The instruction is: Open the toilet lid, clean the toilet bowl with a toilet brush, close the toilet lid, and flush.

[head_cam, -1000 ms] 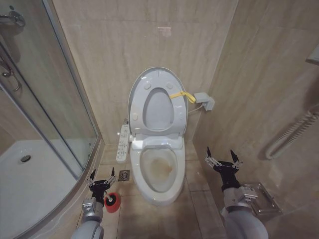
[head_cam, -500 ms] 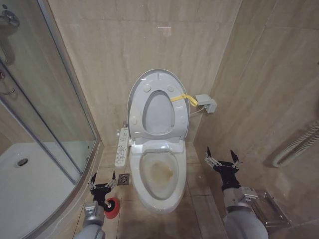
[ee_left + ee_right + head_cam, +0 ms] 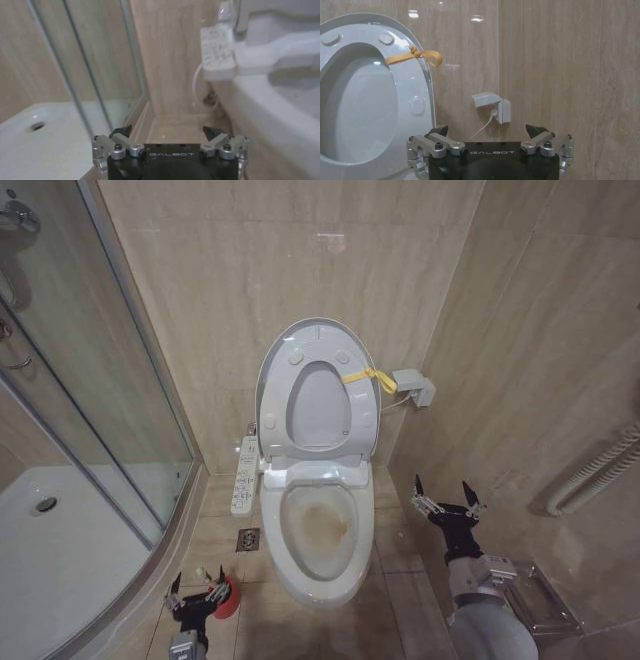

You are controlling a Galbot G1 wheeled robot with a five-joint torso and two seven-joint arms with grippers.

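The left gripper [image 3: 196, 593] hangs low over the floor tiles with its fingers spread, empty, just beside the toilet brush [image 3: 226, 598] in its red holder. Open floor lies between it, the shower tray's curved edge [image 3: 120, 605] and the toilet bowl [image 3: 318, 532]. The right gripper [image 3: 446, 500] hovers open and empty right of the bowl, near the side wall. The toilet lid [image 3: 318, 340] stands raised against the back wall.
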